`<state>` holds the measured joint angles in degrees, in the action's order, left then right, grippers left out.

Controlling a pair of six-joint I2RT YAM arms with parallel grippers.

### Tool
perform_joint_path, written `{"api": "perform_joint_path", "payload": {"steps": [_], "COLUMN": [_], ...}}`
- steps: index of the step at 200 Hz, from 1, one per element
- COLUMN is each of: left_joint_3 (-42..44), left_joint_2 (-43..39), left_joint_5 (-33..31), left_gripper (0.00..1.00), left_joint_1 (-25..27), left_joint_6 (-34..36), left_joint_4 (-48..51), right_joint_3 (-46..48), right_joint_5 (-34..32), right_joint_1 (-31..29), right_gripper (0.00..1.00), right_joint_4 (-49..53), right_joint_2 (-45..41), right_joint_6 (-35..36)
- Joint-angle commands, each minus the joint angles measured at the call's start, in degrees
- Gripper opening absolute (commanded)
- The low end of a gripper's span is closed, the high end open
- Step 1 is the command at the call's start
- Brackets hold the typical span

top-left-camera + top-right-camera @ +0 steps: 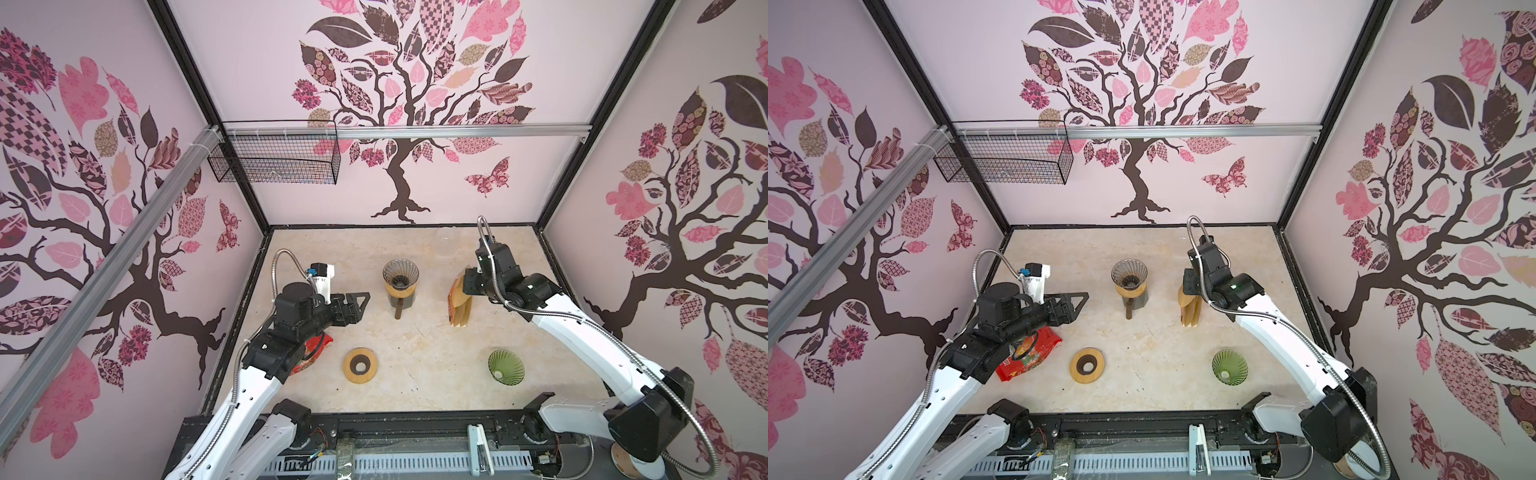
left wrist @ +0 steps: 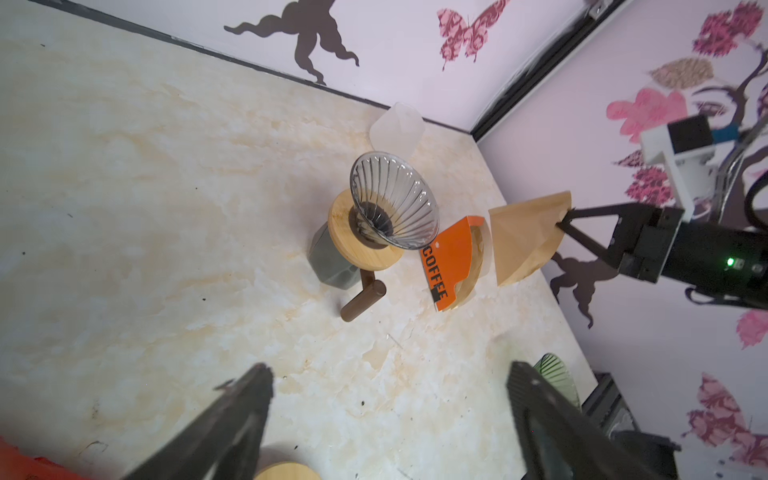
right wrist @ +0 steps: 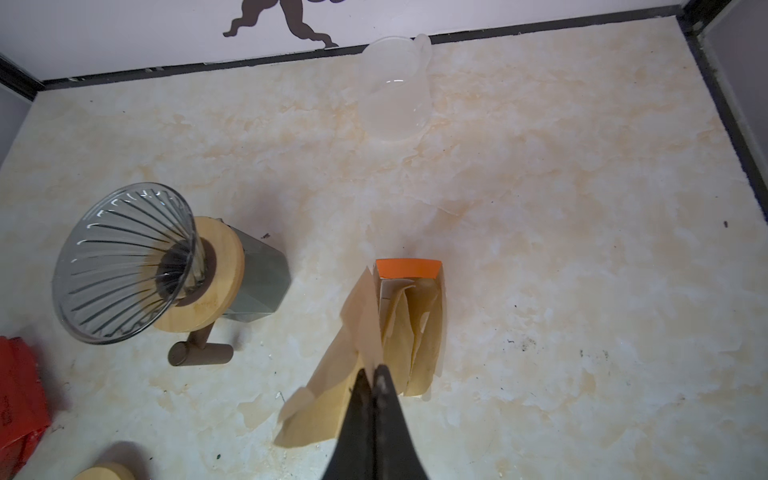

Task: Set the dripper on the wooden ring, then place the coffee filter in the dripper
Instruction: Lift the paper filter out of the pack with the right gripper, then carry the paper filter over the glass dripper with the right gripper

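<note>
Pinching one brown paper filter (image 2: 528, 241) by its curved edge, the right gripper (image 2: 564, 219) holds it in the air near the empty glass dripper (image 2: 395, 203).

The filter hangs clear of the table (image 1: 436, 386), close by the orange box (image 2: 451, 262) that stands beside the dripper; the gripper's jaws are pressed together on the paper. The dripper sits upright on a wooden stand (image 2: 365, 247) over a grey cup (image 2: 328, 266), nothing inside it. On the dripper's far side from the box, the left gripper (image 2: 388, 368) is spread wide and holds nothing. By the look of it the filter is picked out, but carrying it across, lowering it into the dripper and letting go are all left to do. A wooden ring (image 1: 370, 374) and a green cone (image 1: 509, 363) lie nearer the robot than the dripper.
</note>
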<state>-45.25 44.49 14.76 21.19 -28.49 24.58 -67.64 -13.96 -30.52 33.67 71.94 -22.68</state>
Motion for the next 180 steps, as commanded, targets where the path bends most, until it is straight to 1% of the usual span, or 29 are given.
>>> {"api": "perform_joint_path", "payload": {"steps": [1,17,30,59,68,80,94,108,158,180], "left_joint_3": [1.32,1.08,0.87,0.70,1.50,2.16,2.02,1.75,1.33,1.39], "left_joint_2": [-1.83,-3.06,-4.48,-6.90,-7.35,-7.41,-6.83,-6.07,-5.86,-6.14], "left_joint_5": [-3.26,-3.82,-3.90,-2.66,-1.41,-0.64,2.87,4.72,4.86,4.62], "left_gripper": [0.97,0.97,0.97,0.97,0.97,0.97,0.97,0.97,0.97,0.97], "left_joint_1": [-0.27,-0.30,-0.29,0.14,0.26,0.34,0.33,0.33,0.34,0.34], "left_joint_6": [-1.86,-2.75,-2.87,0.03,1.04,0.40,1.34,1.99,2.44,2.78], "left_joint_4": [-2.10,-2.39,-2.71,-2.90,-3.87,-4.65,-5.08,-4.85,-4.28,-4.19], "right_joint_3": [-4.38,-6.53,-8.76,-13.68,-15.23,-18.14,-20.99,-23.61,-32.09,-33.73], "right_joint_5": [1.30,1.27,3.23,5.76,5.69,5.62,5.41,5.44,4.93,4.20], "right_joint_1": [-1.84,-3.55,-3.92,-5.28,-6.25,-7.56,-9.25,-10.29,-12.31,-12.43], "right_gripper": [0.00,0.00,0.00,0.00,0.00,0.00,0.00,0.00,0.00,0.00], "right_joint_4": [0.61,1.28,2.18,3.37,3.86,5.09,5.95,6.86,10.03,10.13], "right_joint_2": [-1.68,-0.99,0.34,3.53,4.96,7.41,10.24,13.23,22.99,26.17], "right_joint_6": [-0.61,-0.61,-0.94,-1.32,-1.15,-0.79,-0.31,0.00,1.35,2.02]}}
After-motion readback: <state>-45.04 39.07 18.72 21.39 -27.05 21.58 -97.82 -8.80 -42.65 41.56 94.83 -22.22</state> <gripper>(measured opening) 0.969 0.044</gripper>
